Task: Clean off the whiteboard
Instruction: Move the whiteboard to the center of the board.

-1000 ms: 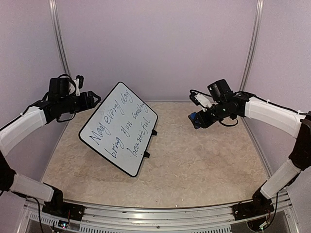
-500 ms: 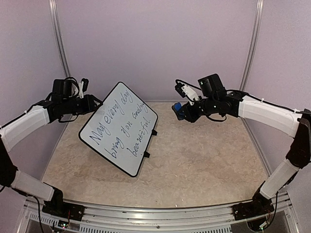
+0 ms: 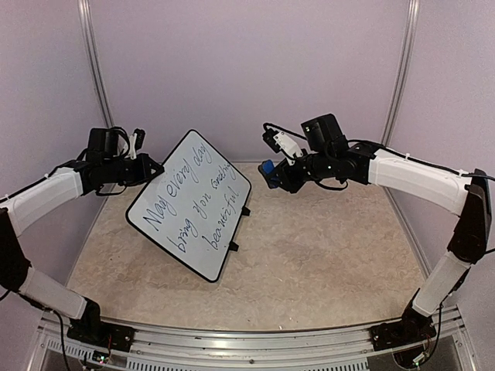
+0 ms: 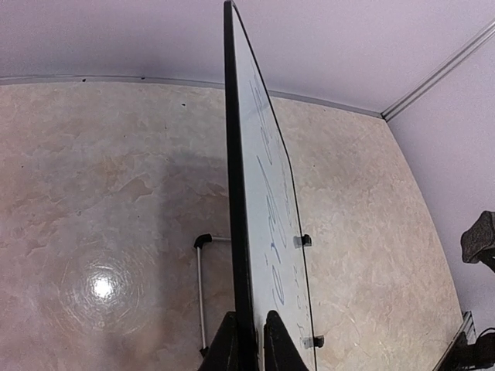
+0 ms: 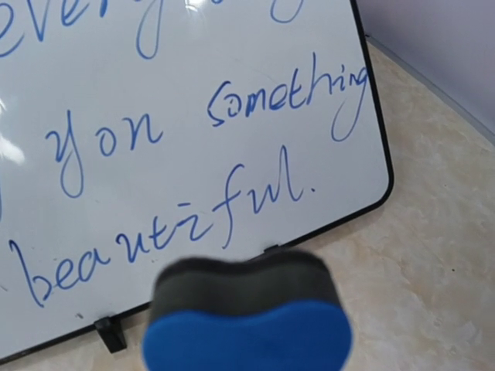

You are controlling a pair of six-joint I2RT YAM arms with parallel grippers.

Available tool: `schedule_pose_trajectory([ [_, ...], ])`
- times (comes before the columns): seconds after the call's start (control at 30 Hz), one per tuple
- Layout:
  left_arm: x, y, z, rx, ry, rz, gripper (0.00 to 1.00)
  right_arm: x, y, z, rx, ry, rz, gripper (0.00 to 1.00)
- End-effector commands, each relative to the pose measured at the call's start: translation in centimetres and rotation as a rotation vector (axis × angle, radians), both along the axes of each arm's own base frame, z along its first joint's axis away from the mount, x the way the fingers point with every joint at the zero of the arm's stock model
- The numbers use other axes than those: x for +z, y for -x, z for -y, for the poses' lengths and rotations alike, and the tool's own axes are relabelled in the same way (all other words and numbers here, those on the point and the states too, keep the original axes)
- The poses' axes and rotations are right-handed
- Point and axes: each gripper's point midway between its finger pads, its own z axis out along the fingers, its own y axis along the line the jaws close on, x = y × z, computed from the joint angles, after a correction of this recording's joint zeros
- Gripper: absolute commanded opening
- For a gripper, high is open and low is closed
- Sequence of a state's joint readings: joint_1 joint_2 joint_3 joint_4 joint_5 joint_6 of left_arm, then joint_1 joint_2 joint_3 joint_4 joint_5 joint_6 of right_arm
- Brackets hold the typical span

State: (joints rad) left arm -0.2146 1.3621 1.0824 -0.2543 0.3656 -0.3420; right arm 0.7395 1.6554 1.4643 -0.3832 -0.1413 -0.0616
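The whiteboard [image 3: 189, 212] stands tilted on the table's left half, covered with blue handwriting. My left gripper [image 3: 151, 168] is at its upper left edge. In the left wrist view its fingertips [image 4: 249, 321] sit one on each side of the black rim [image 4: 236, 193], shut on it. My right gripper [image 3: 274, 175] hangs in the air to the right of the board's top corner, shut on a blue and black eraser [image 3: 267, 168]. In the right wrist view the eraser [image 5: 247, 317] hides the fingers, and the whiteboard [image 5: 193, 116] with the words "something" and "beautiful" lies beyond it, apart from the eraser.
A wire stand [image 4: 203, 286] props the board from behind. Two black clip feet [image 3: 245, 210] [image 3: 233, 246] sit on its lower right edge. The beige tabletop [image 3: 325, 255] spreads to the right, with purple walls and metal corner rails [image 3: 93, 69] around it.
My left gripper has closed onto the whiteboard's upper left rim. The right arm has carried the eraser leftward, closer to the board's top corner.
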Motion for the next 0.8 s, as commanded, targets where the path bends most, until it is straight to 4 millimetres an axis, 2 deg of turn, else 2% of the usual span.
schedule_pose_trajectory([
  [0.0, 0.0, -0.2, 0.4, -0.024, 0.026, 0.007, 0.08, 0.7, 0.1, -0.6, 0.013, -0.010, 0.022, 0.26],
  [0.1, -0.2, -0.2, 0.6, -0.030, 0.030, -0.003, 0.00, 0.7, 0.3, -0.5, 0.014, -0.006, 0.024, 0.26],
  [0.4, -1.0, -0.1, 3.7, -0.109, 0.039, -0.052, 0.00, 1.0, 0.8, -0.2, 0.017, 0.012, 0.035, 0.27],
  [0.77, -0.1, 0.9, 11.1, -0.292, 0.091, -0.056, 0.00, 0.4, 2.4, 0.2, 0.042, 0.036, 0.008, 0.27],
])
